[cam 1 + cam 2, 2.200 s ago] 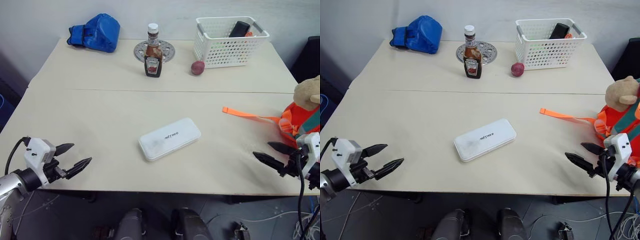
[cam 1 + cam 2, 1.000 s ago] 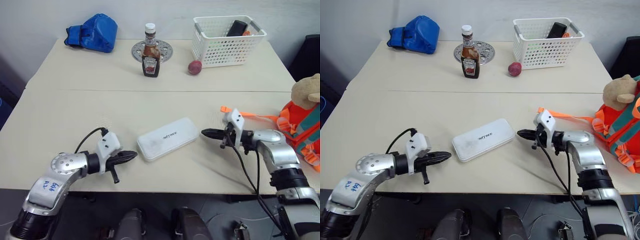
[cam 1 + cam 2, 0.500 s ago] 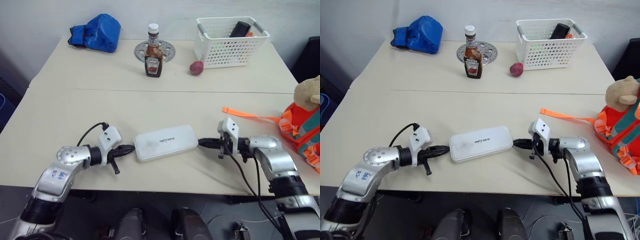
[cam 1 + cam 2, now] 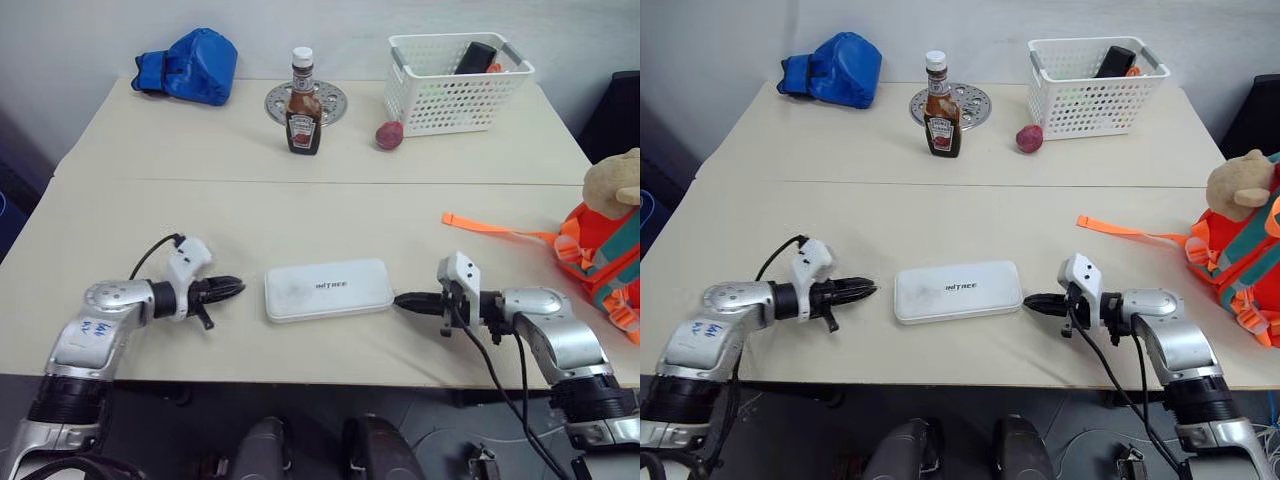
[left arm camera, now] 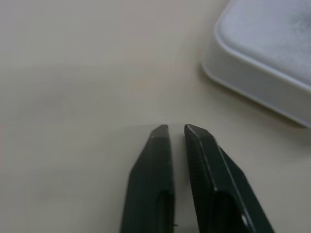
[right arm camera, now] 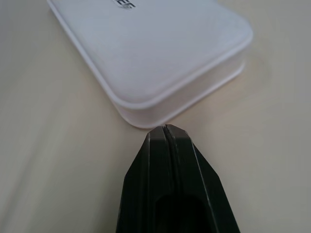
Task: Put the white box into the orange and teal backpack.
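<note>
The white box lies flat near the table's front edge, its dark lettering facing up. At its left end my left gripper rests low over the table, a short gap away from the box. The left wrist view shows the gripper open by a narrow slit, holding nothing. My right gripper is shut, and its tip is right against the box's right end. The orange and teal backpack, with a tan plush toy on top, sits at the table's right edge.
An orange strap trails from the backpack across the table. At the back stand a ketchup bottle, a round metal plate, a blue boxing glove, a small red round thing and a white perforated basket.
My left gripper has drawn back from the box's left end and its fingers have parted slightly. The box has turned to lie level with the table's front edge. The right gripper stays shut at its right end.
</note>
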`<move>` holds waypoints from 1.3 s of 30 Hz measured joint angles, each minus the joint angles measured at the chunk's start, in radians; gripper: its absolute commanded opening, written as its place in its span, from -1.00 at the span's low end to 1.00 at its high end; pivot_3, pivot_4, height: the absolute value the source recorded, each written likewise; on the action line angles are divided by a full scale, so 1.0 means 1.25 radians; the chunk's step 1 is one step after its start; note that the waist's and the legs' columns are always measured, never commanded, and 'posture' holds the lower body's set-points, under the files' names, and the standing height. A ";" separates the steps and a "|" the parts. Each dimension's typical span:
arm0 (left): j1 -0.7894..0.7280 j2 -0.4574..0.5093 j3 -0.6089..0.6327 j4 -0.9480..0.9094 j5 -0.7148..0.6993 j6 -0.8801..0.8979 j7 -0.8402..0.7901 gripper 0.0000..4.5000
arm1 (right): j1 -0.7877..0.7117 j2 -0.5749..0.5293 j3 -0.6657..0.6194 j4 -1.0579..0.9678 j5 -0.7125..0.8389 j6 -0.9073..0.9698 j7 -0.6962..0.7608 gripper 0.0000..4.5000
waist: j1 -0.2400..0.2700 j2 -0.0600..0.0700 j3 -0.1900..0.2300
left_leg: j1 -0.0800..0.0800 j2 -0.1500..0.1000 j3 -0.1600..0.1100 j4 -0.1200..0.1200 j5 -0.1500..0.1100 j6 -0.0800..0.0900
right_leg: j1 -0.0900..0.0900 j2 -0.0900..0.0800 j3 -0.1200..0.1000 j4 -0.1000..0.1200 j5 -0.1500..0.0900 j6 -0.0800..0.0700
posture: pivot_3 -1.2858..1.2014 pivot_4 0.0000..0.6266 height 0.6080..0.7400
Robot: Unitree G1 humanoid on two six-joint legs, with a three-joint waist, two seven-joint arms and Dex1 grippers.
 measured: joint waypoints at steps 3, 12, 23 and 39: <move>0.000 0.001 0.039 -0.002 -0.083 0.120 -0.023 0.11 | -0.031 -0.002 0.004 0.029 -0.013 -0.021 0.011 -1.00 | -0.001 0.000 0.000 | 0.000 0.000 0.000 0.000 0.001 -0.001 | 0.000 0.000 0.000 0.000 0.000 0.000 | 0.03 -0.52 1.00; -0.074 -0.075 0.110 0.032 -0.238 0.405 0.029 0.98 | -0.083 0.004 0.039 0.086 -0.060 -0.105 0.045 -1.00 | 0.004 0.000 0.000 | 0.000 0.000 -0.001 0.002 0.002 -0.003 | 0.001 0.000 -0.001 0.001 0.000 0.000 | 0.03 -0.52 1.00; -0.179 -0.179 0.069 0.080 -0.265 0.519 0.088 0.98 | -0.089 0.022 0.048 0.095 -0.074 -0.120 0.051 -1.00 | 0.004 0.000 0.000 | 0.000 -0.001 -0.002 0.003 0.003 -0.005 | 0.001 0.000 -0.001 0.002 0.000 0.000 | 0.03 -0.52 1.00; -0.356 -0.194 -0.069 0.245 -0.177 0.490 0.040 0.98 | -0.048 0.020 0.016 0.069 -0.090 -0.117 0.032 -1.00 | 0.019 -0.001 0.000 | 0.001 -0.001 -0.002 0.004 0.004 -0.006 | 0.002 0.001 -0.001 0.003 0.000 0.000 | 0.03 -0.52 1.00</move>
